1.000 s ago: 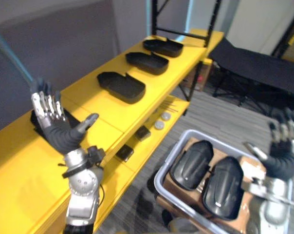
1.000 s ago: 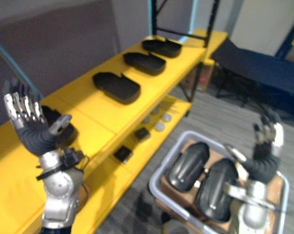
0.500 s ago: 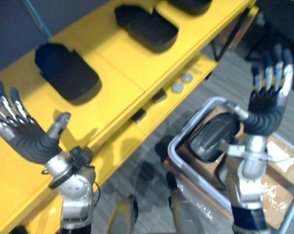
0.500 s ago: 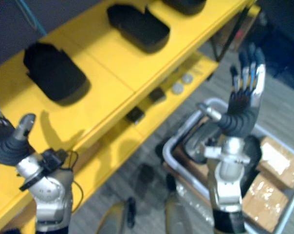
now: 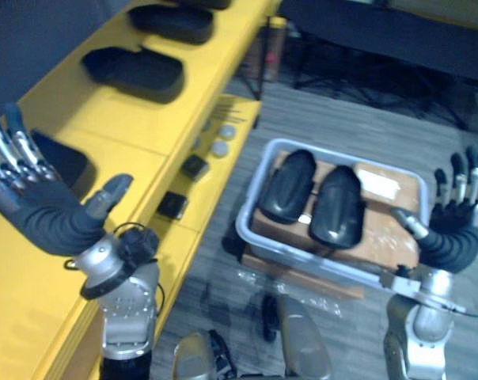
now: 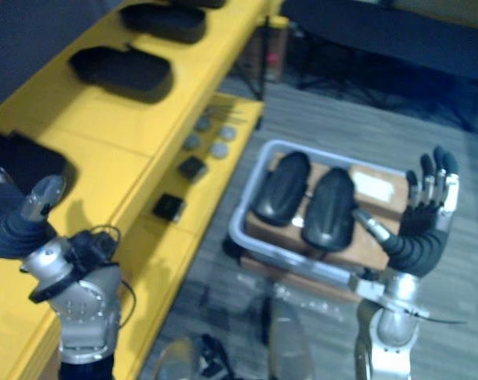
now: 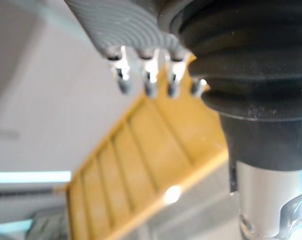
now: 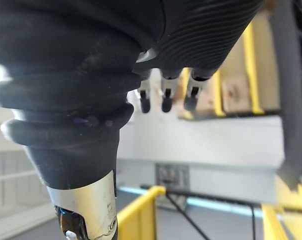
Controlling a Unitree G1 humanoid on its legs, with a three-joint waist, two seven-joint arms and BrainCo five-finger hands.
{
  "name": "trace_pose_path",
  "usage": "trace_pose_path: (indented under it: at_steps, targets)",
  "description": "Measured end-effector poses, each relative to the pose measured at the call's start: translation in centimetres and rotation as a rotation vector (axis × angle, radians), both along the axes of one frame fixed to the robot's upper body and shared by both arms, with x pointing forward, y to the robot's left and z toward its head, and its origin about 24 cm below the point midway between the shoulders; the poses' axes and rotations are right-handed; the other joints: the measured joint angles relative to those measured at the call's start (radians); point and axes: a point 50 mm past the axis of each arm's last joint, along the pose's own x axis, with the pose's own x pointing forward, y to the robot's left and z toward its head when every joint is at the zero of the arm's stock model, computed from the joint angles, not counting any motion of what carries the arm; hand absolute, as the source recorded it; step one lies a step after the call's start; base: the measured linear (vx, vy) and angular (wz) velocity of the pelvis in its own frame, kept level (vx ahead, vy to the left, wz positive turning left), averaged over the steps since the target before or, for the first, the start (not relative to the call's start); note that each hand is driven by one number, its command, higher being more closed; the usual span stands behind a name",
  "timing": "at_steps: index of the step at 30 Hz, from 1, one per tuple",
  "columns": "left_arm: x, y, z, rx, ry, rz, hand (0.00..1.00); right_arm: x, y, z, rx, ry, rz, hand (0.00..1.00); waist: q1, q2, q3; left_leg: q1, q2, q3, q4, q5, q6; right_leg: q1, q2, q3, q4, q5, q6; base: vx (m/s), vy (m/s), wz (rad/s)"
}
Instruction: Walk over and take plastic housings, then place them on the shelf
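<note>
Four housings [image 5: 136, 70], seemingly, on the shelf [image 5: 156, 134] already, two more housings [image 5: 338, 207] in the bin [image 5: 326, 265] (left robot hand [image 5: 41, 215] and right robot hand [image 5: 453, 233] spread, empty).

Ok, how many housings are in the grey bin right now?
2. One black housing lies on the cardboard in the grey bin, on the side toward the yellow shelf; the second housing lies close beside it. Any under the cardboard would be hidden.

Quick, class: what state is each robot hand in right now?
Left robot hand: open, holding nothing.
Right robot hand: open, holding nothing.
</note>
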Motion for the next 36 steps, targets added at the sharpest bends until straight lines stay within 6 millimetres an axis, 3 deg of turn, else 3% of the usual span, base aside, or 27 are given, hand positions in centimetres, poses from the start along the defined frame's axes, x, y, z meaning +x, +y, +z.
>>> trace_pose_path:
  at_steps: [2,3,4,5,6,8,13,17,21,24,26,30,33,36]
  targets:
    - [-0.3,1.8,-1.1,-0.012,0.083,0.105,0.0,1.2,0.5,-0.7,-0.021,0.036,0.019,0.0,0.014,-0.016,-0.051,-0.016,0.019,0.075,-0.035,0.036,-0.018,0.106,-0.09,-0.062,-0.107,-0.072,0.004,-0.06,-0.098,-1.31]
    - [-0.3,2.3,-1.3,-0.016,0.097,0.128,0.0,1.5,0.5,-0.8,-0.028,0.047,0.018,0.0,0.024,-0.027,-0.064,-0.03,0.019,0.076,-0.027,0.041,-0.024,0.135,-0.112,-0.069,-0.16,-0.064,0.008,-0.05,-0.253,-1.37]
    - [-0.3,3.0,-1.6,-0.031,0.109,0.168,0.0,2.3,0.6,-1.2,-0.047,0.075,0.019,0.0,0.051,-0.046,-0.077,-0.065,0.012,0.046,-0.009,0.048,-0.036,0.163,-0.101,-0.065,-0.305,-0.089,0.117,-0.07,-0.322,-1.52]
    - [-0.1,3.5,-2.2,-0.069,0.132,0.196,0.0,3.2,0.5,-1.1,-0.078,0.097,0.021,0.0,0.065,-0.017,-0.077,-0.083,0.019,-0.025,-0.033,0.062,-0.058,0.172,-0.051,-0.051,-0.396,-0.067,0.141,-0.08,-0.349,-1.6]
    - [0.1,3.4,-2.5,-0.075,0.15,0.19,0.0,3.7,0.2,-1.3,-0.091,0.126,0.016,0.0,0.054,0.011,-0.079,-0.073,0.026,-0.068,-0.07,0.079,-0.085,0.176,-0.014,-0.036,-0.434,-0.029,0.127,-0.05,-0.208,-1.04]
    - [0.0,3.5,-2.4,-0.073,0.138,0.191,0.0,3.2,-0.7,-2.2,-0.087,0.182,-0.022,0.0,0.025,0.012,-0.08,-0.027,0.021,-0.091,-0.117,0.094,-0.108,0.191,0.003,-0.004,-0.436,-0.026,0.125,-0.01,-0.105,-0.44]
    - [-0.2,3.8,-2.3,-0.092,0.116,0.18,0.0,1.0,-5.1,-2.8,-0.066,0.245,-0.215,0.0,-0.025,0.012,-0.079,-0.029,0.028,-0.148,-0.116,0.108,-0.112,0.214,0.047,0.006,-0.499,-0.01,0.116,-0.01,-0.061,-0.15]
    - [-1.0,4.3,-3.2,-0.158,0.118,0.186,0.0,1.4,-5.5,-2.6,0.007,0.239,-0.214,0.0,-0.023,0.016,-0.066,-0.059,0.02,-0.241,-0.133,0.122,-0.108,0.179,0.087,0.068,-0.576,0.05,0.105,-0.06,-0.012,-0.52]
    - [0.5,2.9,-4.4,-0.103,0.245,0.071,0.0,1.7,-5.8,-3.5,0.068,0.297,-0.229,0.0,-0.029,0.027,-0.043,-0.054,-0.011,-0.263,-0.19,0.163,-0.097,0.18,0.083,0.088,-0.642,0.106,0.108,-0.03,0.021,-0.19]
    - [3.1,1.8,-7.5,-0.068,0.498,-0.067,0.0,3.1,-6.5,-5.4,0.137,0.382,-0.267,0.0,-0.03,0.037,-0.034,-0.042,-0.04,-0.284,-0.227,0.187,-0.09,0.181,0.065,0.089,-0.646,0.115,0.113,-0.05,0.054,0.05]
    - [4.5,0.7,-11.0,-0.054,0.732,-0.152,0.0,4.7,-7.2,-6.0,0.162,0.434,-0.268,0.0,-0.025,0.055,-0.018,-0.043,-0.053,-0.317,-0.24,0.19,-0.092,0.183,0.056,0.087,-0.656,0.128,0.119,-0.06,0.083,0.06]
    - [5.4,-0.9,-16.7,-0.056,1.059,-0.288,0.0,7.9,-8.7,-7.0,0.199,0.542,-0.28,0.0,-0.012,0.062,0.014,-0.045,-0.078,-0.355,-0.246,0.194,-0.097,0.192,0.037,0.077,-0.657,0.14,0.132,-0.06,0.074,0.18]
    - [5.3,-1.9,-19.9,-0.056,1.239,-0.342,0.0,10.5,-10.3,-6.6,0.193,0.609,-0.315,0.0,0.012,0.065,0.034,-0.069,-0.102,-0.401,-0.245,0.202,-0.089,0.199,0.009,0.043,-0.664,0.153,0.144,-0.08,0.089,0.4]
    - [4.6,-1.5,-23.1,-0.164,1.367,-0.351,0.0,13.3,-11.0,-3.9,0.164,0.596,-0.32,0.0,0.051,0.071,0.048,-0.115,-0.12,-0.431,-0.23,0.21,-0.083,0.193,-0.006,0.015,-0.694,0.183,0.151,-0.1,0.084,0.32]
